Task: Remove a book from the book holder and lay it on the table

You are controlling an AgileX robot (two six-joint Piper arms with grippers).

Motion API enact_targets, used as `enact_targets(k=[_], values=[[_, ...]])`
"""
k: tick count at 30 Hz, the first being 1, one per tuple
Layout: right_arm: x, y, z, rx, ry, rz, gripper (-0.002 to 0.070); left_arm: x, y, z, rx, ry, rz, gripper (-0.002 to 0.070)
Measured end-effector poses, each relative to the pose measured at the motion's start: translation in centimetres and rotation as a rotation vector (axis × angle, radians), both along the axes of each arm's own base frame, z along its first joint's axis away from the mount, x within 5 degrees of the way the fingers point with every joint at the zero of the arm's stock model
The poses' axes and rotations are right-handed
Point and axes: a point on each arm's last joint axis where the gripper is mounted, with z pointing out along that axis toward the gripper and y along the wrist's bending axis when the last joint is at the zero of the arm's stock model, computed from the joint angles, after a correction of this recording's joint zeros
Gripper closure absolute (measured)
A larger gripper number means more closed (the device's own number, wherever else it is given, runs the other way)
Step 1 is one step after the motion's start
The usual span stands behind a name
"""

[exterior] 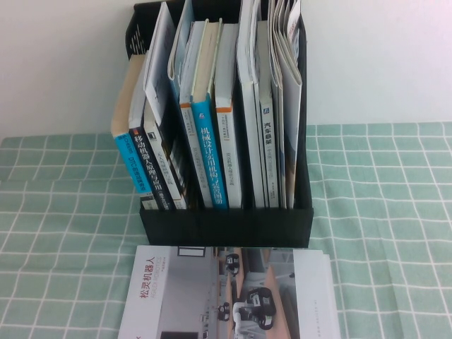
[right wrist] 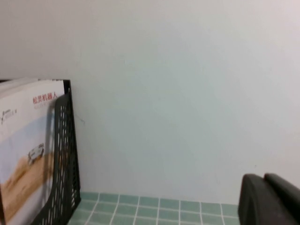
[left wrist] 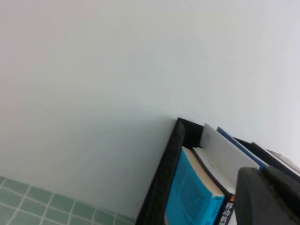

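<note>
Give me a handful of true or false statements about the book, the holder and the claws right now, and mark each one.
1. The book lies flat on the table in front of the book holder. True.
2. The book holder is empty. False: it is packed with upright books, among them blue-spined books.
3. The left claw is gripping the book. False: only its dark tip shows in its wrist view, beside the holder.
4. The right claw is off to the holder's side, above the table. True.
5. The table cloth is plain red. False: pale green with a white grid.
</note>
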Motion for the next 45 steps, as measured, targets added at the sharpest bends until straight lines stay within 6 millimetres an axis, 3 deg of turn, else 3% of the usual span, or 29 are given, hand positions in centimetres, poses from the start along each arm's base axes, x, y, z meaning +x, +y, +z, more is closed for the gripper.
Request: enact_targets(k=[3, 7, 13, 17, 20, 28, 36, 41, 45], values=[[-0.4, 0.1, 2.1, -0.053, 0.121, 0.010, 0.0678, 0.4, 0.2, 2.6, 0.041, 0.081, 0.029, 0.0678], [0.6, 0.3, 3.4, -0.155, 0.366, 0.046, 0.0678, 1.6, 0.1, 4.6, 0.171, 0.114, 0.048, 0.0678], [2.9, 0.5, 3.1, -0.254, 0.759, 0.129, 0.0678, 5.1, -0.6, 4.2, 0.121, 0.338, -0.013, 0.0678], [3.9, 0.1, 2.5, -0.329, 0.853, 0.129, 0.0678, 8.1, -2.1, 3.7, 0.145, 0.501, -0.130, 0.0678], [4.4, 0.0, 2.8, -0.382, 0.806, 0.125, 0.0678, 10.6, -4.2, 3.5, 0.200, 0.561, -0.255, 0.0678], [5.8, 0.0, 4.2, -0.423, 0.578, 0.087, 0.0678, 16.1, -12.5, 4.9, 0.343, 0.403, -0.503, 0.0678], [6.3, 1.1, 5.5, -0.303, 0.403, 0.159, 0.0678, 20.9, -20.9, 3.8, 0.440, 0.390, -0.627, 0.0678], [6.2, 2.5, 6.1, -0.237, 0.335, 0.296, 0.0678, 22.9, -23.6, 4.3, 0.460, 0.357, -0.647, 0.0678], [6.0, 3.2, 6.3, -0.232, 0.295, 0.383, 0.0678, 23.8, -24.6, 5.4, 0.461, 0.313, -0.647, 0.0678]])
